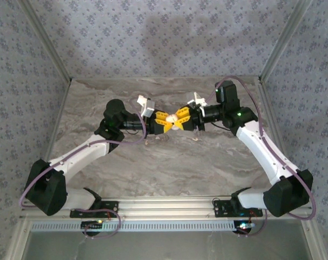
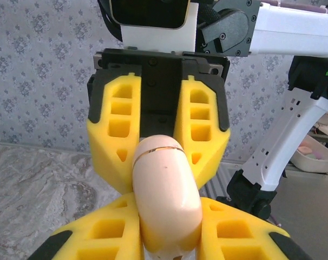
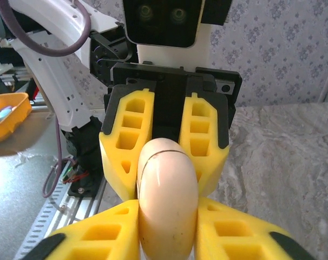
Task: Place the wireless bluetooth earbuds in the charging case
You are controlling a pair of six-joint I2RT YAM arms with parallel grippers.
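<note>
Grippers are closed on the tan case [image 1: 174, 123] from 2 sides. The left gripper [image 1: 163, 121] is pinched on the case's left side and the right gripper [image 1: 184, 117] on its right side, yellow fingers [image 2: 107, 233] pressed against the case on both flanks. The case is held upright between them, raised clear of the marbled table [image 1: 169, 168] below it. A thin seam is seen across the case, which is shut. Both arms are angled inward toward the case.
</note>
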